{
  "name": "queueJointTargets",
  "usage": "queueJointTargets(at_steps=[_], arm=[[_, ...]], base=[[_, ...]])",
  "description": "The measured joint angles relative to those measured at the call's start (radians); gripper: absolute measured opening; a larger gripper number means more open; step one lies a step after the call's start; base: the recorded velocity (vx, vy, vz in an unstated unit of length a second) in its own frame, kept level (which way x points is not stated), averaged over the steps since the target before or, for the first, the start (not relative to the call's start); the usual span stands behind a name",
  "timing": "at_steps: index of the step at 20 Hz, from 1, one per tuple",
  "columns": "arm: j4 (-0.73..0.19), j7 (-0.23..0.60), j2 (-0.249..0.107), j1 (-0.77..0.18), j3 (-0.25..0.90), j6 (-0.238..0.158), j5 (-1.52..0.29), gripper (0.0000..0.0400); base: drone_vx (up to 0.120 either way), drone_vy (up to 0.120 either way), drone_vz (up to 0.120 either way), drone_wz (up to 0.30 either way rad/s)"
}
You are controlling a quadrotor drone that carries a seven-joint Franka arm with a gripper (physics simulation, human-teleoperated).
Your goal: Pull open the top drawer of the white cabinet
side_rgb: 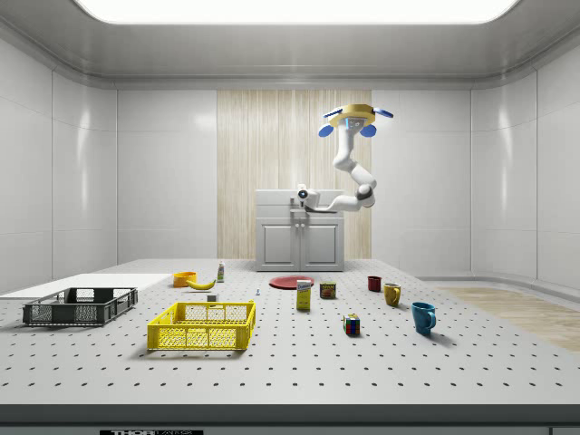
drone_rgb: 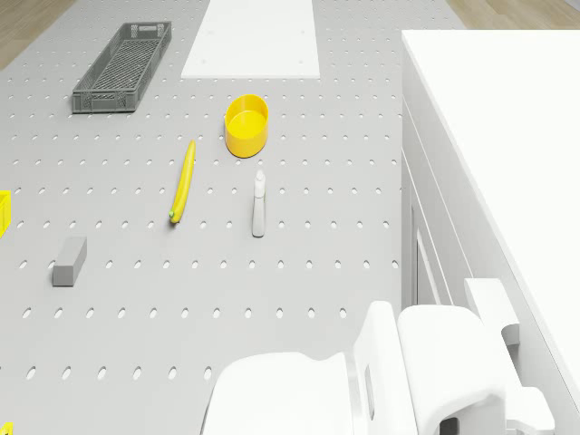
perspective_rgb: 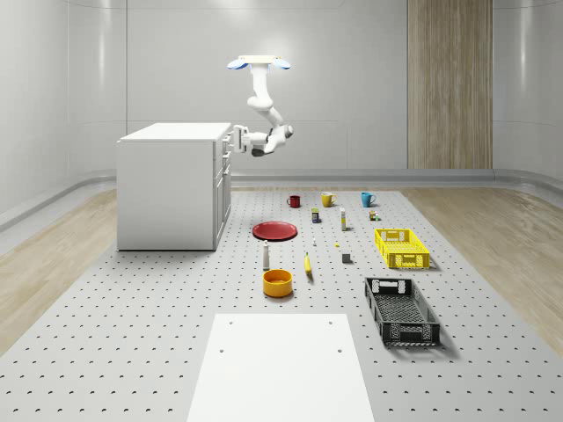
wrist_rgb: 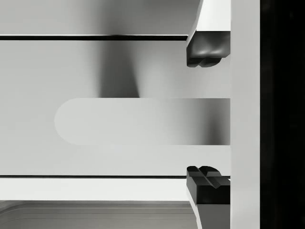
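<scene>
The white cabinet (perspective_rgb: 171,185) stands on the perforated counter (perspective_rgb: 132,334) toward the whole-scene view's left, with its front facing that view's right. The drone (perspective_rgb: 259,62) hovers above and just in front of the cabinet front, with the arm (perspective_rgb: 264,110) bent down and back toward the cabinet. The tool (perspective_rgb: 238,139) sits at the level of the top drawer (wrist_rgb: 119,71). In the wrist view, the drawer handle (wrist_rgb: 143,121) is a horizontal rounded bar, and the two dark fingertips (wrist_rgb: 206,49) stand open, one above and one below the bar, with a clear gap on each side. The drawer appears flush with the cabinet front, so it is judged not yet pulled. The step in hand is alignment on the handle before the grasp. The next move calls for closing the fingers on the bar, then drawing the tool straight out from the cabinet front. The grip point lies near the middle of the handle, so an off-centre pull is unlikely.
</scene>
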Motion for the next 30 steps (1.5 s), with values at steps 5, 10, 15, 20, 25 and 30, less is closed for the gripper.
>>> queueJointTargets(at_steps=[5, 10, 15, 20, 25, 30], arm=[[0.001, -0.004, 0.007, -0.014, 0.009, -0.010, 0.009, 0.0305], [0.002, -0.007, 0.014, -0.027, 0.018, -0.020, 0.017, 0.0305], [0.002, -0.009, 0.020, -0.041, 0.026, -0.030, 0.023, 0.0173], [0.003, -0.008, 0.026, -0.054, 0.034, -0.040, 0.030, 0.0126], [0.007, -0.005, 0.019, -0.055, 0.033, -0.037, -0.004, 0.0156], [0.005, -0.010, 0.026, -0.061, 0.038, -0.044, 0.019, 0.0123]], base=[[0.000, 0.000, 0.000, 0.000], [0.000, 0.000, 0.000, 0.000], [0.000, 0.000, 0.000, 0.000], [0.000, 0.000, 0.000, 0.000], [0.000, 0.000, 0.000, 0.000], [0.000, 0.000, 0.000, 0.000]])
